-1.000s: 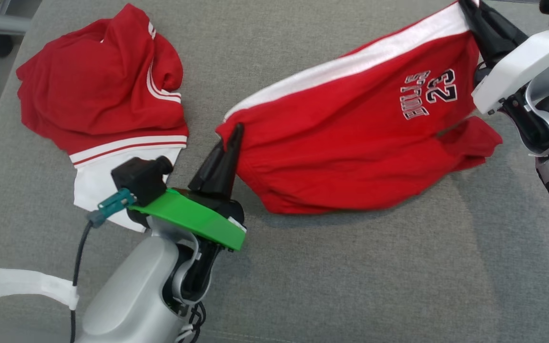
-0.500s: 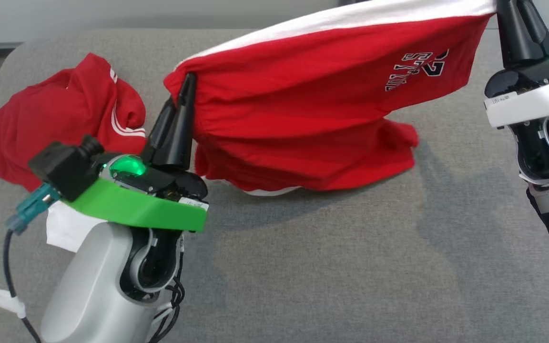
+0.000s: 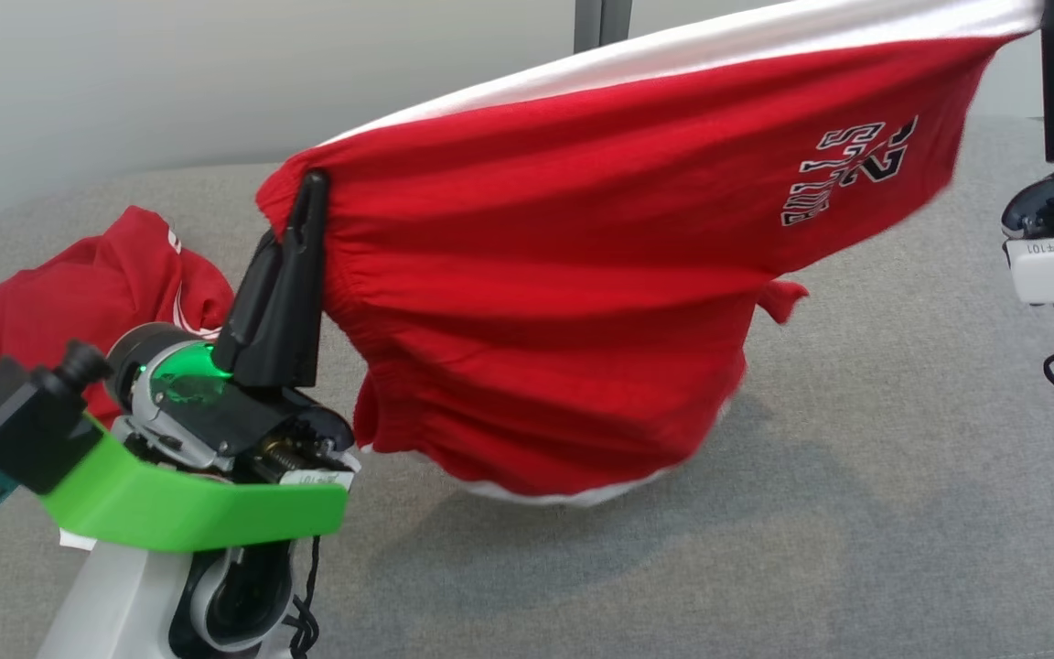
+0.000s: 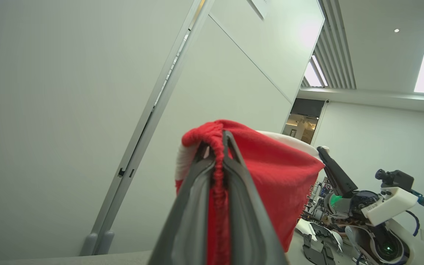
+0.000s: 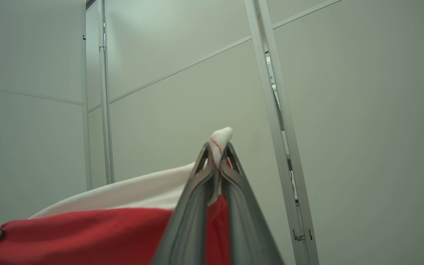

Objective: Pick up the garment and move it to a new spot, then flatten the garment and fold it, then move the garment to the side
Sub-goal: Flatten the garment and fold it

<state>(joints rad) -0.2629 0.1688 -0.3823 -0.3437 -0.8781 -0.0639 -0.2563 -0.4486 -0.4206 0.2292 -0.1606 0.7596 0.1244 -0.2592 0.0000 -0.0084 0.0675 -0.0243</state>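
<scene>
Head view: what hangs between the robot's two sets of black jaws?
The red shorts, stretched across: left jaws shut on the elastic waistband, right jaws on the white-striped corner. The head view shows it.

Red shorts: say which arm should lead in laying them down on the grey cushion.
Left, probably. The left gripper, shut on the waistband of the red shorts, looks lower and nearer the grey cushion, where the hanging fabric bulges closest. The right gripper pinches the white-striped corner slightly higher.
</scene>
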